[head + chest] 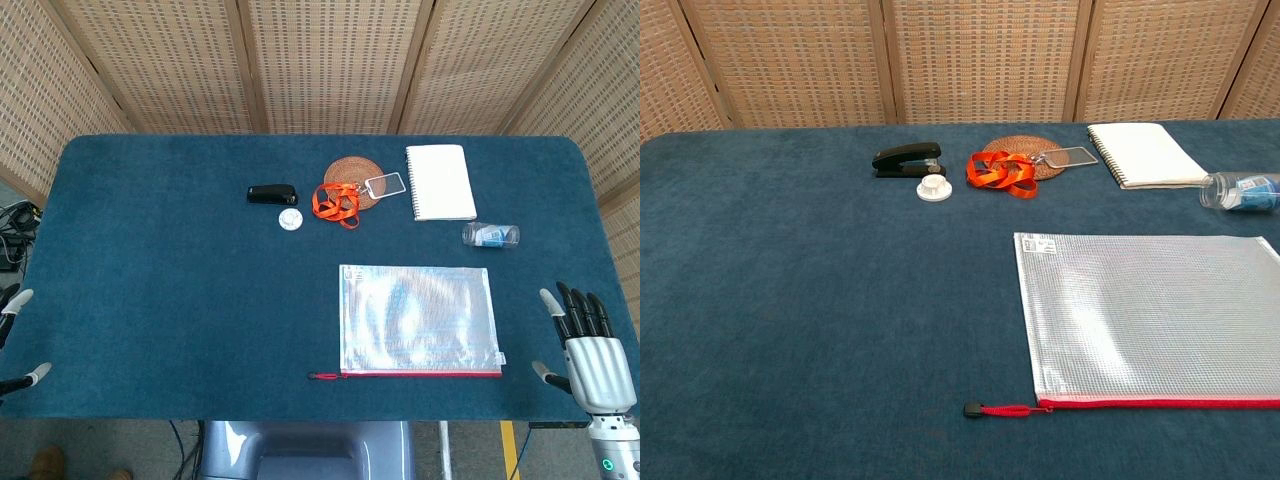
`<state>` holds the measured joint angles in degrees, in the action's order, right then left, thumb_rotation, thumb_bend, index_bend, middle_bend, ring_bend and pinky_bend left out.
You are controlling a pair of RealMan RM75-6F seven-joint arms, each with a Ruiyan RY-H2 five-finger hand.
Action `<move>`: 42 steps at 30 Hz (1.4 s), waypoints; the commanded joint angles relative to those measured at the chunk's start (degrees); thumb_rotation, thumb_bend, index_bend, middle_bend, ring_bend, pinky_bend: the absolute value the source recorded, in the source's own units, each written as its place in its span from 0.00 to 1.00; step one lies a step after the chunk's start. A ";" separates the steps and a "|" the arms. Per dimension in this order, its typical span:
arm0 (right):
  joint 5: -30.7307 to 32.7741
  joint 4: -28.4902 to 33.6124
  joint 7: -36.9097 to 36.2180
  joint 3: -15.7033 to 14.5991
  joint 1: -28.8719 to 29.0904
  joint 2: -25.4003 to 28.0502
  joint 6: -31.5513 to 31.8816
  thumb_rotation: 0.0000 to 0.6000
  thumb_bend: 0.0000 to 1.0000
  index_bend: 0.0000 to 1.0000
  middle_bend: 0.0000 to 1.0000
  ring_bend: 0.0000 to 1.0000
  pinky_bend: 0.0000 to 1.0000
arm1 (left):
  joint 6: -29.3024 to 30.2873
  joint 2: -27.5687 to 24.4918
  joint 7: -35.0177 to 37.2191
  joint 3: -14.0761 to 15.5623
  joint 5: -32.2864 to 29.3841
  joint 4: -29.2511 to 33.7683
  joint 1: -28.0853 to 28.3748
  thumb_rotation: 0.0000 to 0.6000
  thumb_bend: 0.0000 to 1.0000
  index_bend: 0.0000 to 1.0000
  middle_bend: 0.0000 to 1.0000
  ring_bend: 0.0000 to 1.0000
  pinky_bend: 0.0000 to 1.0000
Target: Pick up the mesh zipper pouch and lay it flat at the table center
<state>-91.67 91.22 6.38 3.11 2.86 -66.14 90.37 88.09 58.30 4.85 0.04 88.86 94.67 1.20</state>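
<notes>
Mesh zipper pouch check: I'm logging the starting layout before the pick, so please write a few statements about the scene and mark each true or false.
1. The mesh zipper pouch lies flat on the table. True.
2. The right hand grips the pouch. False: it is apart from it, fingers spread.
3. The stapler sits on the notebook. False: they are well apart.
4. The orange lanyard lies partly on the woven coaster. True.
5. The left hand shows only at the head view's edge. True.
</notes>
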 commanded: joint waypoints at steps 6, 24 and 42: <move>-0.07 -0.19 0.53 -0.10 0.34 -0.30 -0.66 1.00 0.00 0.02 0.00 0.00 0.00 | -0.41 0.14 0.08 -0.08 -0.21 -0.31 0.22 1.00 0.00 0.00 0.00 0.00 0.00; 3.41 12.78 12.91 5.68 23.04 1.71 -33.21 1.00 0.15 0.27 0.91 0.92 0.98 | -4.99 1.23 1.09 -1.95 -4.72 -2.38 2.45 1.00 0.00 0.00 0.00 0.00 0.00; 30.12 10.23 24.08 6.04 42.61 -15.86 -50.21 1.00 0.30 0.50 0.96 0.97 1.00 | -9.55 2.23 -1.33 -2.93 -8.90 -2.83 4.45 1.00 0.00 0.00 0.00 0.00 0.00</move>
<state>-63.72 102.07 28.14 9.78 43.74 -80.07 39.78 78.55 60.52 3.54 -2.87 79.98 91.86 5.63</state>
